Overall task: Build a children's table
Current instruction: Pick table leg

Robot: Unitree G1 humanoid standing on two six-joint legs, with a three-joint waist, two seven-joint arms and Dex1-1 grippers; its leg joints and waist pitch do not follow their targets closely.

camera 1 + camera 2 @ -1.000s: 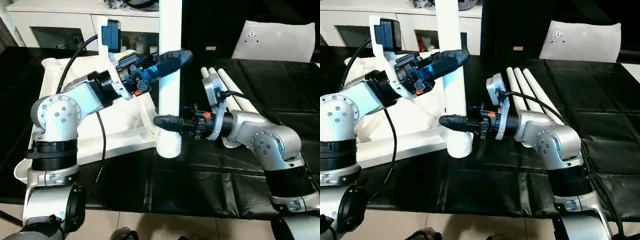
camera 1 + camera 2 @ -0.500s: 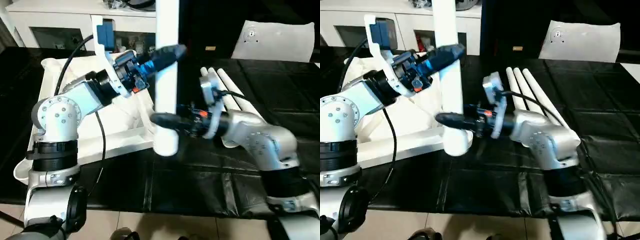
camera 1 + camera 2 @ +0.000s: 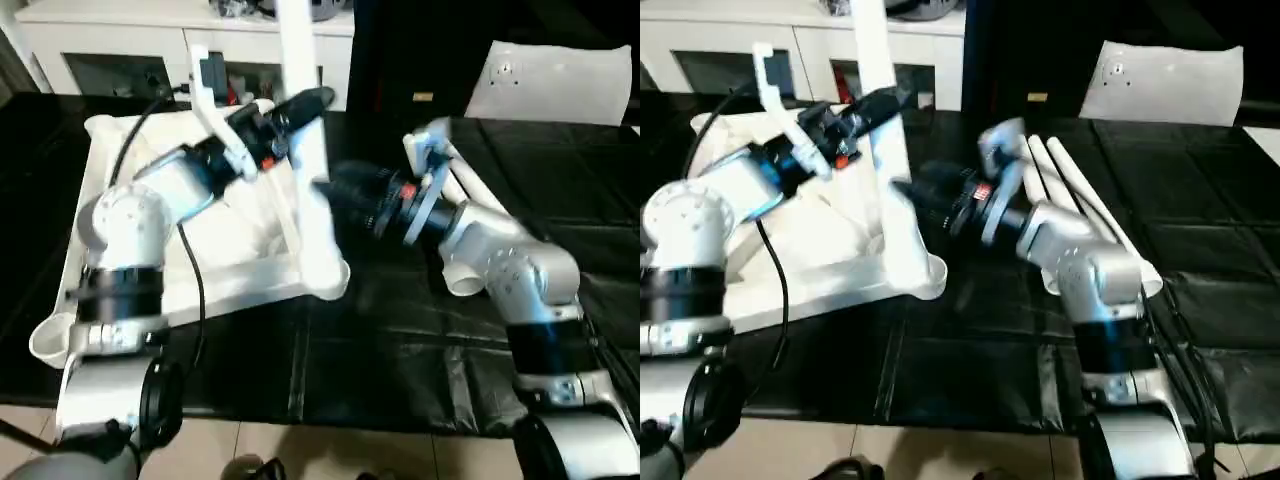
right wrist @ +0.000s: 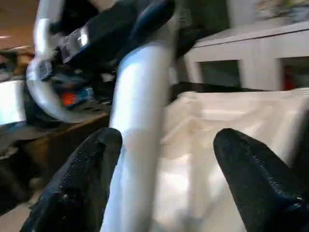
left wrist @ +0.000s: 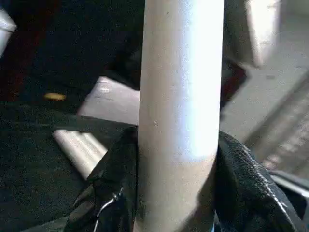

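Observation:
The children's table top (image 3: 120,150) lies upside down on the left of the black mat. One white leg (image 3: 305,150) stands tilted, with its thick lower end at the top's near right corner (image 3: 335,275). I cannot tell whether that end sits in the socket. My left gripper (image 3: 305,103) is shut on the leg high up, and the left wrist view shows the leg (image 5: 178,121) squeezed between the black fingers (image 5: 111,193). My right gripper (image 3: 335,185) hovers just right of the leg. Its fingers (image 4: 82,179) stand open short of the leg (image 4: 137,125) without touching it.
Three spare legs (image 3: 1065,175) lie side by side on the mat behind my right forearm. A flat white sheet with a round fitting (image 3: 560,80) lies at the back right. A white cabinet (image 3: 120,40) stands behind the table. The mat's front edge (image 3: 400,410) borders the floor.
My right gripper has let go of the leg and opened partway. My left arm has swung the leg left, its lower end now at the top's corner.

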